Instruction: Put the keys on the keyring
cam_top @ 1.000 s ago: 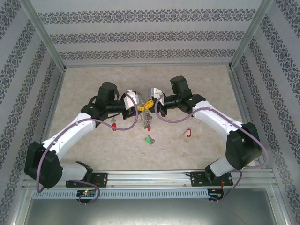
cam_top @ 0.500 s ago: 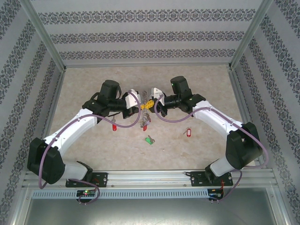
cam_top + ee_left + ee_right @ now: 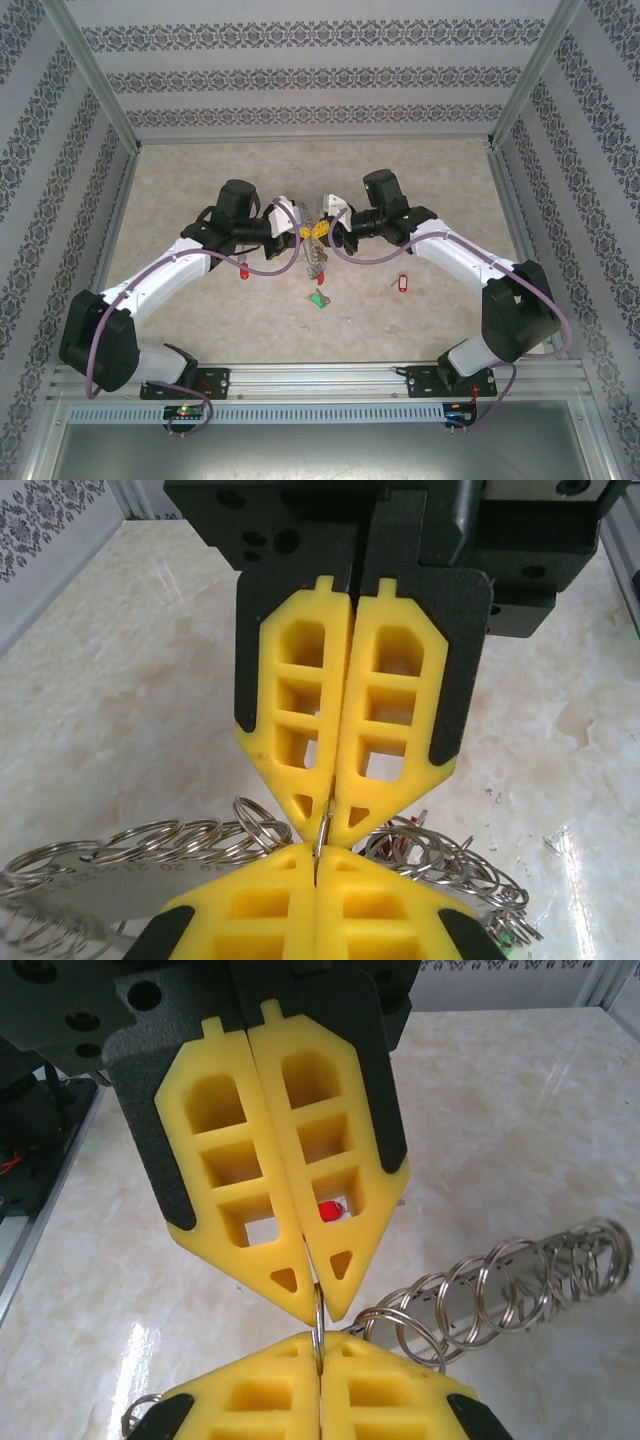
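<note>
over open table [image 3: 440, 185], left tool [image 3: 303, 232] and right tool [image 3: 321, 229] pinch keyring [image 3: 316, 261]

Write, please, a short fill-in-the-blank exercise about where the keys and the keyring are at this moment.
1. The left gripper and the right gripper are both ___ on the thin wire of the keyring.
2. The key with the white label window lies on the table on the robot's ___ side.
3. The solid red key lies on the robot's ___ side.
4. Between the two keys lies a loose tag whose colour is ___.

Missing words: shut; right; left; green.
</note>
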`<state>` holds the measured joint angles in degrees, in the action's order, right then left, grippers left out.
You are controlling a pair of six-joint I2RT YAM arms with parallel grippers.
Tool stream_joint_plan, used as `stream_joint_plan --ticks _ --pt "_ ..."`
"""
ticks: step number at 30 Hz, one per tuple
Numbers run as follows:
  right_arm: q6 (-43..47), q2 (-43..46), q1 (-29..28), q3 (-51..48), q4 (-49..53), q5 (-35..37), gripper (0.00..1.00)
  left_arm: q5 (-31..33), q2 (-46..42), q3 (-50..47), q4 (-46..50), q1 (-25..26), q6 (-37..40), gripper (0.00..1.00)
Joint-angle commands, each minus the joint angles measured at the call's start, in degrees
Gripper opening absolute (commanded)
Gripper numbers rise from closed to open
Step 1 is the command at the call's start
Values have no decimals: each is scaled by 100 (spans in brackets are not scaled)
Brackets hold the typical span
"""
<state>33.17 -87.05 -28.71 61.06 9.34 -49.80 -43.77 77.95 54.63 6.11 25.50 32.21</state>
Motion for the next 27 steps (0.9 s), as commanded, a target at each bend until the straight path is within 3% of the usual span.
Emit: stream_joint_plan --ticks 1,15,22,25,27 --pt "-30 207 44 -126 -129 -104 11 -137 -114 -159 -1029 1 -434 0" --pt "-65 165 180 -203 -219 -135 16 -264 -157 -229 -1173 5 -500 0" --pt "-74 267 208 -196 -357 -243 6 -260 -128 -192 -1077 5 -456 0" --pt "-198 230 208 -90 -338 -335 15 -299 -90 -146 -991 0 -426 0" --pt "-205 210 191 -76 -345 -432 16 -310 -96 -152 -1015 -1 -427 0"
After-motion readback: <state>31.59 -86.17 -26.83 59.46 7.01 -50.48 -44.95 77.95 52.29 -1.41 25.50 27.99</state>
